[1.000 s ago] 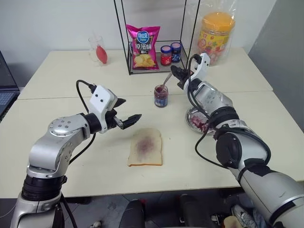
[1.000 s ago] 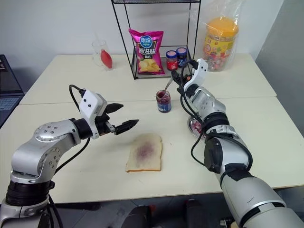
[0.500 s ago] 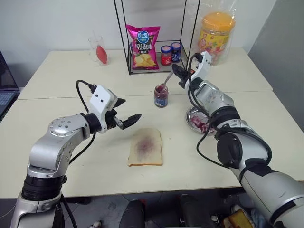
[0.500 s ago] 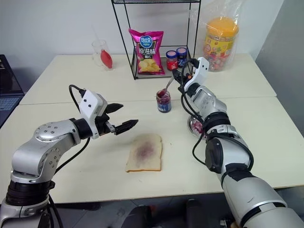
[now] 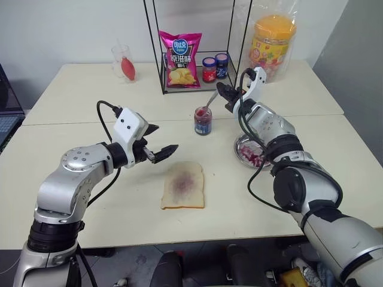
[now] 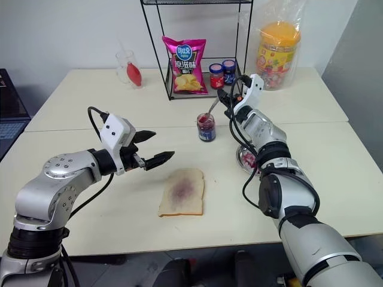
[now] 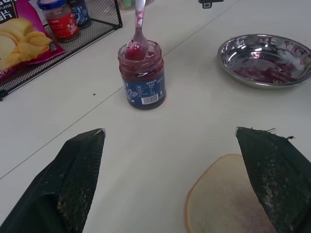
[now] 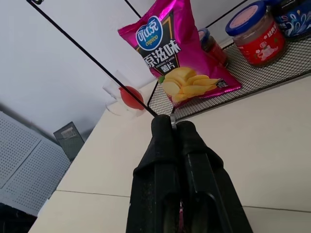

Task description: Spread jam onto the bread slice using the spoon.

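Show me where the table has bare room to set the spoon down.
Bare tabletop lies right of the bread slice, below the metal dish, and at far left below the glass. It is crowded around the jam jar, where the right gripper holds the spoon, near the wire rack.

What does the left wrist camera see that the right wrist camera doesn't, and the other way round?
Left wrist view, not the right: the open left gripper, the small clear glass jar of dark purple jam with the slim silver spoon at its mouth, the round metal dish, and an edge of the white bread slice.
Right wrist view, not the left: the right gripper shut on the spoon's handle, and a clear glass holding something red.
Shared: the pink chip bag and red small jar on the black wire rack.
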`<move>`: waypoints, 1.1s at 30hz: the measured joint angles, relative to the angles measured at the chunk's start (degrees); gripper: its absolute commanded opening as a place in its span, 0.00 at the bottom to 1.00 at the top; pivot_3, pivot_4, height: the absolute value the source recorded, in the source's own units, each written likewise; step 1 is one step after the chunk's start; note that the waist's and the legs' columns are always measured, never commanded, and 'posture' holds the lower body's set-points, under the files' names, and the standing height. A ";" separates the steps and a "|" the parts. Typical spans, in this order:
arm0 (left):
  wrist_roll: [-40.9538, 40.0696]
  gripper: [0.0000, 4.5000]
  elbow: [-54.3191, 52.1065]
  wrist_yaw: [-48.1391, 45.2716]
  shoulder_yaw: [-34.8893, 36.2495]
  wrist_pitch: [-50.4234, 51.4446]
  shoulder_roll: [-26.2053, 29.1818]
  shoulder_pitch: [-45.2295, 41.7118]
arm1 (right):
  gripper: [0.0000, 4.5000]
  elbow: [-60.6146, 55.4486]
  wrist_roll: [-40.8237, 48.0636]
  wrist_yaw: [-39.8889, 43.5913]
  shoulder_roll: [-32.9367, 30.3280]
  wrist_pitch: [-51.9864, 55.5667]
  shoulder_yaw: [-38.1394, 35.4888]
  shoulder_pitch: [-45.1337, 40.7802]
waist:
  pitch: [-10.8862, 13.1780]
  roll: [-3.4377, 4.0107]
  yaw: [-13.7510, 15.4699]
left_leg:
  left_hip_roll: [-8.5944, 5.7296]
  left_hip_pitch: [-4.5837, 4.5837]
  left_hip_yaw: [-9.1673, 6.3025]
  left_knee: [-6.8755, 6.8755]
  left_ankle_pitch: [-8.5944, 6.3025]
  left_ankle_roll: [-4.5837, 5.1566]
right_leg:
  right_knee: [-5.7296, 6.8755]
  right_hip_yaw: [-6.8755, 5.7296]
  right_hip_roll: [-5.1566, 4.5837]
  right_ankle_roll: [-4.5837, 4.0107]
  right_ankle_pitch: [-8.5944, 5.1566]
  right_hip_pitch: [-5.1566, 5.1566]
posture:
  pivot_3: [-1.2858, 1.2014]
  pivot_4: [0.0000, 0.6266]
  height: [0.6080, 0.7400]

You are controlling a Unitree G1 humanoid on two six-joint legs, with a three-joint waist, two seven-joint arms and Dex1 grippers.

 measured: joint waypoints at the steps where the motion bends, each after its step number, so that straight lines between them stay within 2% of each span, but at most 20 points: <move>1: 0.01 1.00 0.09 0.00 0.00 -0.03 0.00 -0.05 | 0.00 0.00 0.45 -0.08 0.00 0.17 -0.30 0.00 | 0.00 0.00 0.00 | 0.00 0.00 0.00 0.00 0.00 0.00 | 0.00 0.00 0.00 0.00 0.00 0.00 | 0.52 0.24 1.00; 20: -0.44 1.00 1.16 -0.22 0.08 -1.28 -0.94 -1.28 | 0.00 -2.38 4.18 -3.31 -1.19 4.03 -4.67 0.05 | 0.00 0.01 0.00 | 0.00 -0.01 0.00 -0.01 0.00 0.00 | -0.01 -0.01 0.00 0.00 0.00 0.00 | 0.52 0.24 1.00; 33: -1.83 1.00 1.06 -4.01 1.57 -3.92 0.88 0.67 | 0.00 -8.42 7.17 -4.61 -0.65 8.75 -5.55 2.36 | 0.01 0.02 0.00 | 0.00 -0.03 0.00 -0.04 0.00 0.00 | -0.02 -0.01 0.00 -0.01 -0.01 -0.03 | 0.52 0.24 1.00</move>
